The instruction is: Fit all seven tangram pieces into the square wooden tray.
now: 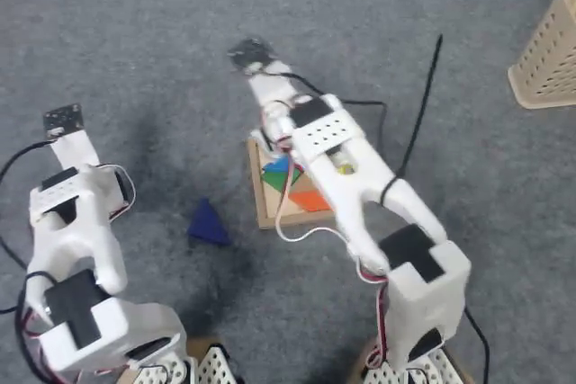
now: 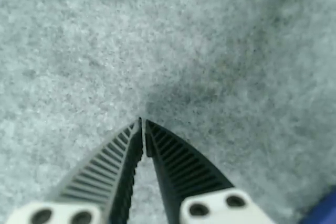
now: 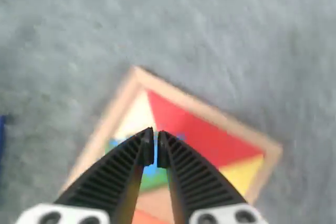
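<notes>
**Last piece out, closed pincer low over the tray**

The blue triangle (image 1: 209, 222) lies on the grey surface just beside the wooden tray (image 3: 210, 115), between the arms. The right pincer (image 3: 155, 137) hangs closed and empty over the seated pieces, so a dip here could knock them askew and spoil the remaining slot. The left pincer (image 2: 143, 124), also closed, is above bare surface. The flat triangle may skid away if approached without opening.

The square wooden tray (image 1: 262, 195) lies flat on the grey tabletop (image 1: 135, 60). Inside it, a red triangle (image 3: 202, 132), a yellow piece (image 3: 247, 174), a green piece (image 3: 153, 181) and an orange piece (image 1: 310, 200) lie flat. A dark blue triangle (image 1: 209, 223) lies outside, near the tray but not touching it.
</notes>
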`<action>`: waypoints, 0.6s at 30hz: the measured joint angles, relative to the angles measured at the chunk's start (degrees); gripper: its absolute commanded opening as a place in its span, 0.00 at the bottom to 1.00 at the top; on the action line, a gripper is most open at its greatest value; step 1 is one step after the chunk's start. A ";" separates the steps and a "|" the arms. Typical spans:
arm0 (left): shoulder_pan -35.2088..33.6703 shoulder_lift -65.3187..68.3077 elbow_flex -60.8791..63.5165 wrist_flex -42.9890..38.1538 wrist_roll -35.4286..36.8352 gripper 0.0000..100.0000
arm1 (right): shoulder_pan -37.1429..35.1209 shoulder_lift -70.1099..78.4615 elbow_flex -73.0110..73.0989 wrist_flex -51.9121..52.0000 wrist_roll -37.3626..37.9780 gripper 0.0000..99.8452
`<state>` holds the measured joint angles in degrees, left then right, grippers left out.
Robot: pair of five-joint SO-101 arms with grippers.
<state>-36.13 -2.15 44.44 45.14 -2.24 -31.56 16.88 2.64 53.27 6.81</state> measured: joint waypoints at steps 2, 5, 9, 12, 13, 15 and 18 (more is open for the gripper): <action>0.00 0.00 0.00 0.00 0.00 0.01 | 1.85 -0.18 4.40 -1.14 -0.79 0.01; 0.00 0.00 0.00 0.00 0.00 0.01 | 3.25 -0.26 8.00 -2.29 -1.14 0.01; 0.00 0.00 0.00 0.00 0.00 0.01 | 2.55 -0.35 8.62 -3.16 -1.32 0.01; 0.00 0.00 0.00 0.00 0.00 0.01 | 2.99 -0.35 8.62 -5.36 -1.32 0.01; 0.00 0.00 0.00 0.00 0.00 0.01 | 2.99 -0.35 8.62 -5.80 -1.32 0.01; 0.00 0.00 0.00 0.00 0.00 0.01 | 2.55 -0.26 8.44 -5.98 -1.32 0.01; 0.00 0.00 0.00 0.00 0.00 0.01 | 2.46 3.25 6.07 -5.98 -1.32 0.01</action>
<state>-36.13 -2.15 44.44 45.14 -2.24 -29.10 20.13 8.70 47.30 5.49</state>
